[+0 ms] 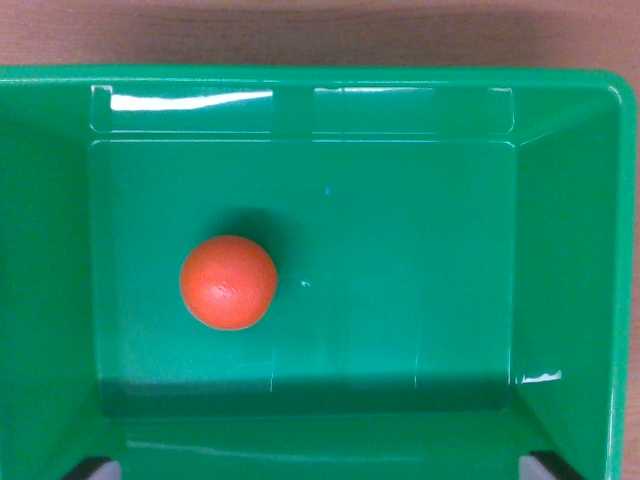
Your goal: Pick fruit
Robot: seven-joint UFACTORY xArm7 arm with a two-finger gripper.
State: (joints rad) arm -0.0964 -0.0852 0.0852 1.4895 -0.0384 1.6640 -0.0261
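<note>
You look straight down from the wrist into a green plastic bin (560,250), and this bin fills almost the whole picture. It has sloped walls and a flat floor, and its rim runs along the top and down the wrist view's right. On the floor lies only one thing, an orange fruit (228,282), round and with a small dimple on its skin. It rests on the floor alone, apart from all four walls, and it is nearer to the wall on the wrist view's left than to the other one. Of the pincer you see very little: two dark tips at the bottom edge, one at the wrist view's left (92,468) and one at the wrist view's right (552,466), far from each other, so the pincer stands wide and holds nothing. The fruit lies between these two tips in the sideways direction, but closer to the left tip, and it is well ahead of them, toward the middle of the bin. It touches neither tip. A soft shadow sits just behind the fruit on the floor. Bright reflections of light lie on the far wall and near the right corner of the floor. Beyond the far rim you can see a strip of brown wooden table (320,30).
</note>
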